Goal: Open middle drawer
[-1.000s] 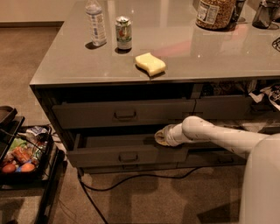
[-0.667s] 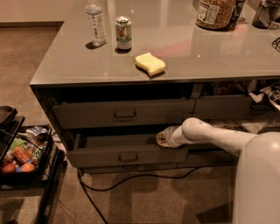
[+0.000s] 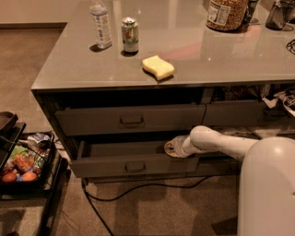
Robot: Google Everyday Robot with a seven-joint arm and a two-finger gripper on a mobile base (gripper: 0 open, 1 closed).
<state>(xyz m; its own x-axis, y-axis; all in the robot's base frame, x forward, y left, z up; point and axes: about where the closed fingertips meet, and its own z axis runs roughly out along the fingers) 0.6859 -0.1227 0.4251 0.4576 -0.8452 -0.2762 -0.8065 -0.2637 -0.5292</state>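
The middle drawer (image 3: 106, 165) is the dark grey one low in the counter. It stands pulled out, showing a dark floor and paler sides, and has a small rectangular handle (image 3: 135, 167) at the centre of its front. My gripper (image 3: 171, 148) is at the end of the white arm (image 3: 216, 142) that reaches in from the right. It sits inside the drawer's open top, just behind the front panel and right of the handle.
Another grey drawer (image 3: 131, 120) sits just above. On the countertop (image 3: 207, 55) are a yellow sponge (image 3: 158, 67), a can (image 3: 130, 35), a water bottle (image 3: 101, 23) and a jar (image 3: 226, 14). A black cart (image 3: 25, 161) with snacks stands left. A cable (image 3: 138, 193) lies on the carpet.
The gripper has sunk slightly lower into the open drawer. The drawer front stays about where it was. More of the robot's white body shows at lower right.
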